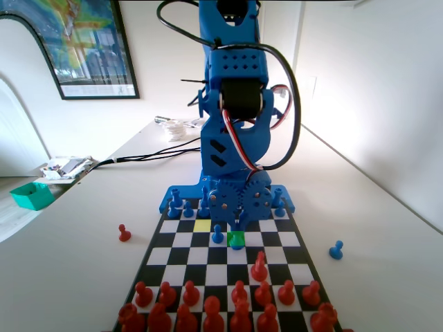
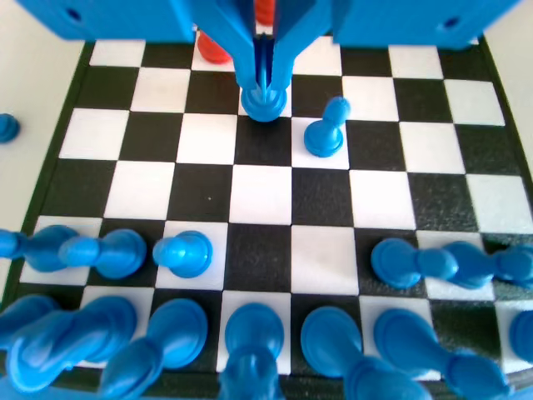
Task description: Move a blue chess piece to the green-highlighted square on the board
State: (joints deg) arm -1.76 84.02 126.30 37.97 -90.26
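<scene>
The blue chess piece stands on a square in the wrist view, its round base showing below the jaw tips. My gripper hangs straight down over it, jaws pressed together on its slim top. In the fixed view the gripper is low over the green-highlighted square, and the piece stands on that square on the board, four rows out from the blue arm's base.
A round-headed blue pawn stands one square beside the held piece. A yellow-lime square lies near the arm. Red pieces fill the near rows, one advanced. Off the board stand a red pawn and a blue pawn.
</scene>
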